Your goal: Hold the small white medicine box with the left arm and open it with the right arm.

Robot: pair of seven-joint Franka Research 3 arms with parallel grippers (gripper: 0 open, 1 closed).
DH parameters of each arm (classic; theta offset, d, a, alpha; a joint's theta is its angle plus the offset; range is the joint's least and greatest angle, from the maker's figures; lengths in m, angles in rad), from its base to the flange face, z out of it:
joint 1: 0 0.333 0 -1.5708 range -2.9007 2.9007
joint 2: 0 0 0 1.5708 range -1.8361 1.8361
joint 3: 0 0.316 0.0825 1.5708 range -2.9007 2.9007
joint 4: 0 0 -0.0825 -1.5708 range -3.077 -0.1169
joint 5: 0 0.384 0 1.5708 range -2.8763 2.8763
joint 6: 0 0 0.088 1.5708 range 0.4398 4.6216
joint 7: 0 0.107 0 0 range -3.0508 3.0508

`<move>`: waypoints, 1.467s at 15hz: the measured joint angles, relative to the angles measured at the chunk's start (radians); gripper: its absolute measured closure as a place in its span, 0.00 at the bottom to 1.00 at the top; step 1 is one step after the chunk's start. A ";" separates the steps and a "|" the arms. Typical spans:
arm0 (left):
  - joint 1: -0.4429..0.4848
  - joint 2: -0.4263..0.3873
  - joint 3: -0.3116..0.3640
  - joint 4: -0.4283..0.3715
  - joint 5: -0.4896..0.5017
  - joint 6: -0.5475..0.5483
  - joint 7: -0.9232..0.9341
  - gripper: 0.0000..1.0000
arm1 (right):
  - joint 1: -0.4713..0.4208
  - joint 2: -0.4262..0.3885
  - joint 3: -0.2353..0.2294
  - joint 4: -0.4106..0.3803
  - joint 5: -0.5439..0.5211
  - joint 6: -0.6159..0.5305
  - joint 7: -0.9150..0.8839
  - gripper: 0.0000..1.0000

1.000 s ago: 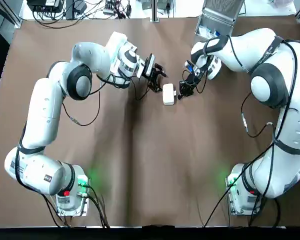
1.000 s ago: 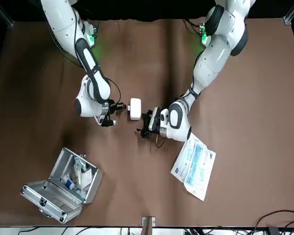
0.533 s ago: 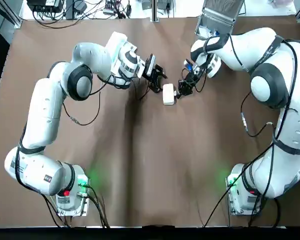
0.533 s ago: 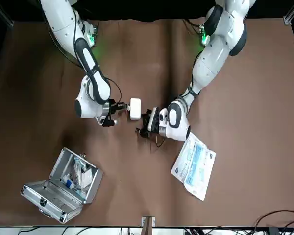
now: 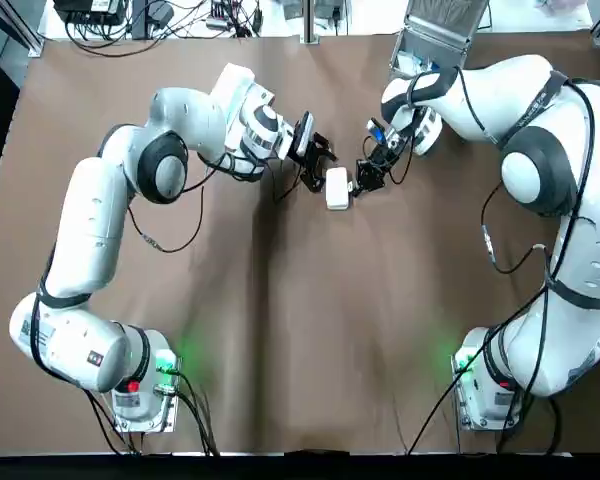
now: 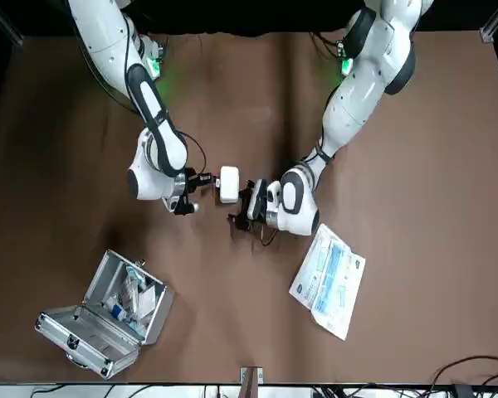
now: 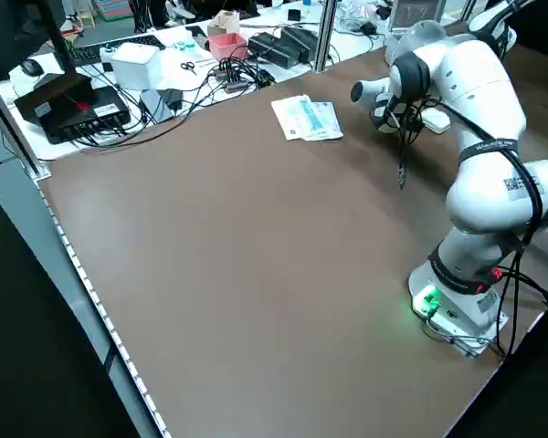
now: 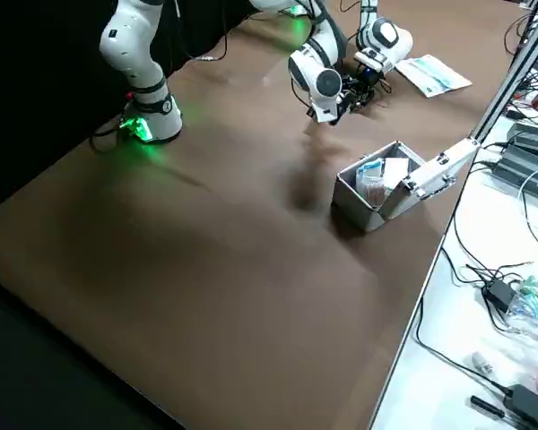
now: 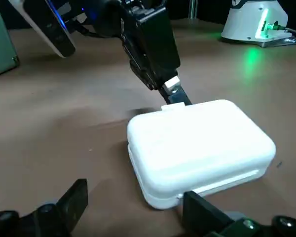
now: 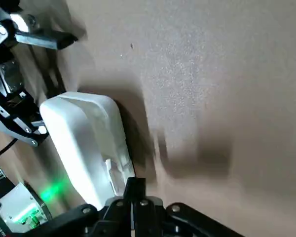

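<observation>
The box [image 5: 337, 188] lies between left claw [image 5: 316, 170] and right claw [image 5: 364, 180].

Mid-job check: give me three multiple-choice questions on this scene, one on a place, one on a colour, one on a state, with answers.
1. Where is the silver case?
A) beside the left arm's base
B) at the far edge of the table, on the robot's right
C) between the arms' bases

2. What colour are the lights on the arms' bases?
A) red
B) blue
C) green

3. What state is the white box in?
A) shut, flat on the table
B) lid wide open
C) lifted in the air

Answers:
1 B: the top view shows it beyond the right arm.
2 C: both bases glow green.
3 C: the left wrist view shows its seam closed, the left gripper open at its near end and the right gripper shut at its far edge.
</observation>
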 joint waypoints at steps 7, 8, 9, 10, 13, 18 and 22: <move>0.025 0.000 0.004 0.011 0.007 -0.042 0.001 0.09 | 0.001 0.000 0.001 0.003 0.000 -0.001 -0.001 0.99; 0.025 0.000 0.004 0.012 0.007 -0.043 0.001 0.09 | 0.001 0.000 0.002 0.003 0.000 -0.001 -0.001 0.99; 0.023 0.000 0.004 0.011 0.008 -0.043 0.001 0.09 | 0.001 0.000 0.002 0.004 0.000 -0.001 -0.001 0.99; 0.019 0.000 0.004 0.011 0.009 -0.043 0.001 0.09 | 0.001 0.000 0.002 0.004 0.000 -0.001 -0.001 0.99; 0.003 0.004 0.004 0.010 0.010 -0.043 0.003 0.10 | 0.001 0.000 0.002 0.005 0.000 -0.001 -0.001 0.99; -0.010 0.007 0.004 0.003 0.015 -0.053 0.009 0.40 | 0.001 0.000 0.002 0.005 0.000 -0.001 -0.001 0.99; -0.008 0.007 0.006 0.005 0.015 -0.059 0.009 0.55 | 0.001 0.001 0.002 0.005 0.000 -0.001 -0.001 0.99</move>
